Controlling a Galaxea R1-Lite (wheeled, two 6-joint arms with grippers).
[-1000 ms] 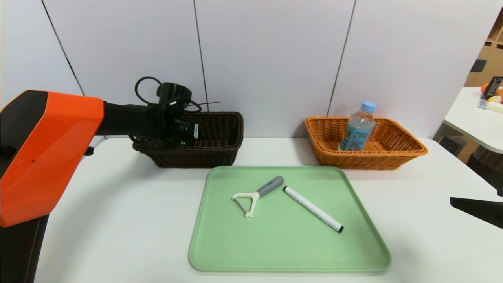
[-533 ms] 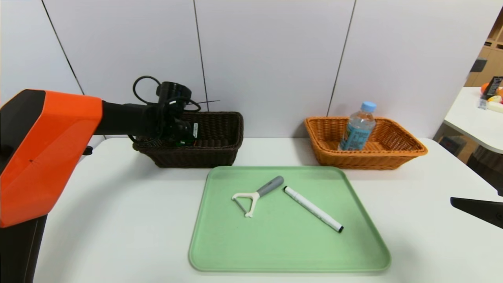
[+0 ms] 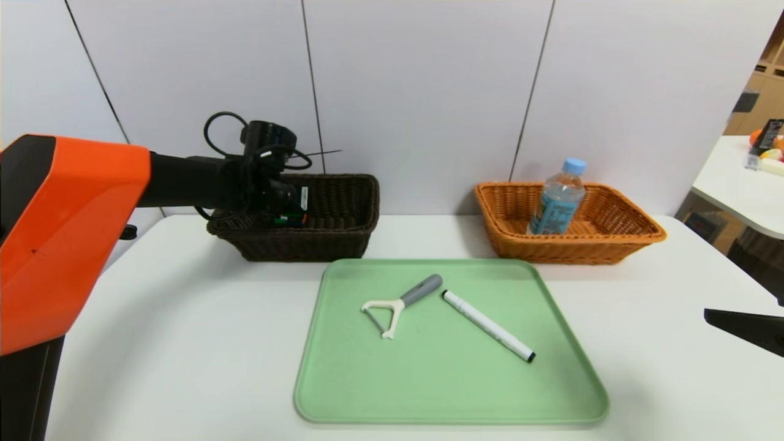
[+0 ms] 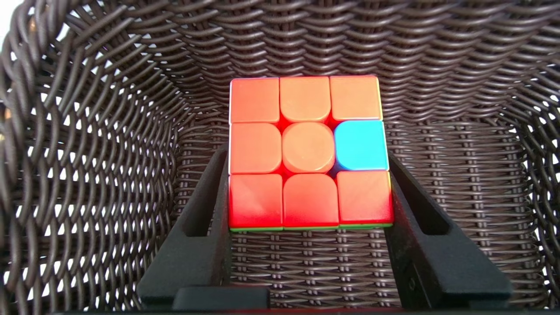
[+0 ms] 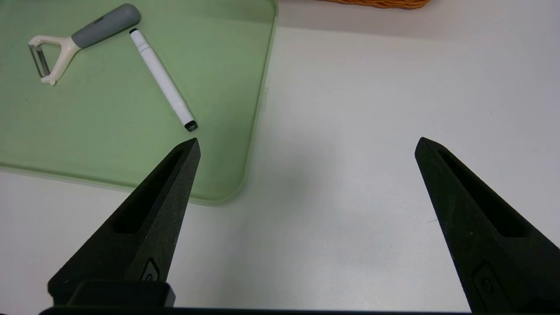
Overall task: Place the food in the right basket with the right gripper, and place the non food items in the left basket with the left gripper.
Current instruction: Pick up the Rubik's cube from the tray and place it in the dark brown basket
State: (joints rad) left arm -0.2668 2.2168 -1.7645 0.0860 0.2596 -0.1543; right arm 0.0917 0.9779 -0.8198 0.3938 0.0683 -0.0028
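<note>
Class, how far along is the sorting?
Done: the clear blue-capped bottle stands in the orange-tan wicker basket. In hand: the left gripper has the multicoloured puzzle cube inside the dark brown wicker basket. Left: white-grey peeler, white marker.

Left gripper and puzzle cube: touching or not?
Touching. The left wrist view shows the left gripper's fingers against opposite sides of the cube.
</note>
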